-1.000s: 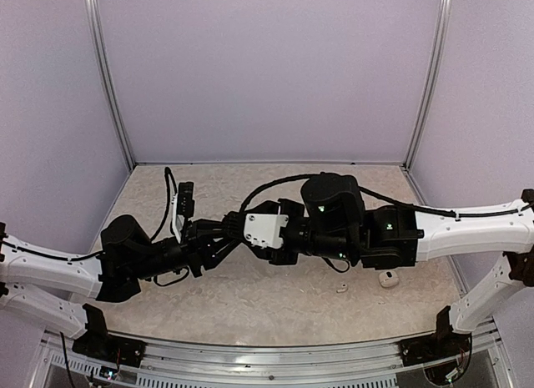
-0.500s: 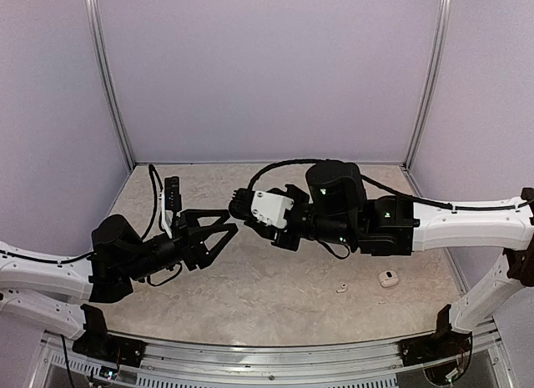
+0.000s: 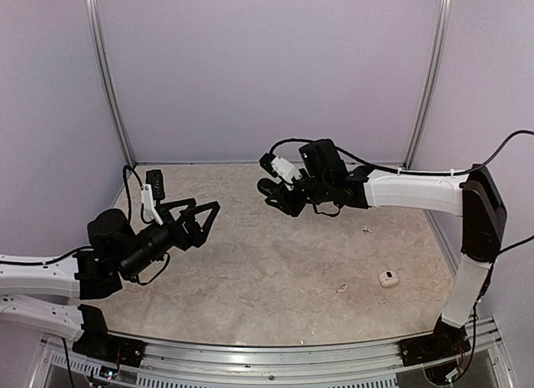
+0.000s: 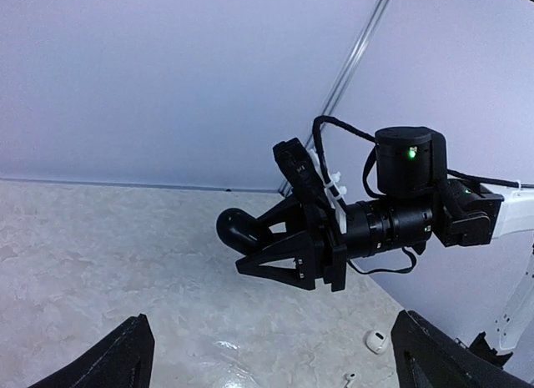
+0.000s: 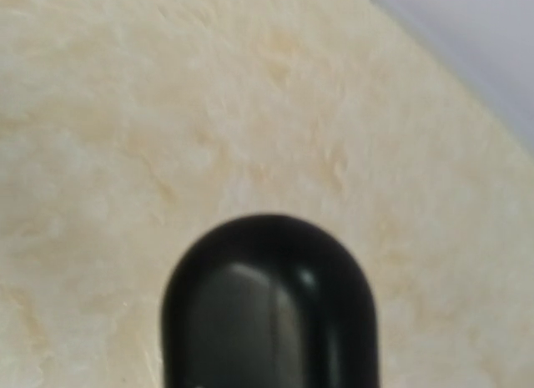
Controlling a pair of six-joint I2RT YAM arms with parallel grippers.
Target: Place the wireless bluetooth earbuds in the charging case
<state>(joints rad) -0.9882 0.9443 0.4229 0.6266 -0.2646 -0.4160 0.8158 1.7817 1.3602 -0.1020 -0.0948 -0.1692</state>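
Note:
My right gripper (image 3: 274, 193) is shut on a black oval charging case (image 3: 266, 188), held in the air over the back middle of the table. The left wrist view shows that case (image 4: 239, 230) between the right gripper's fingers (image 4: 288, 263). It also fills the bottom of the right wrist view (image 5: 271, 309). My left gripper (image 3: 198, 218) hangs wide open and empty at the left, apart from the case. A white earbud (image 3: 341, 288) lies on the table at the front right, also low in the left wrist view (image 4: 349, 376).
A white oval case (image 3: 387, 278) lies near the white earbud, seen again in the left wrist view (image 4: 375, 341). A tiny pale bit (image 3: 367, 230) lies further back, too small to name. Purple walls close the table's back and sides.
The two grippers met at the table's middle. The left gripper has since opened and drawn back left. The right arm has swung to the back with the black case.

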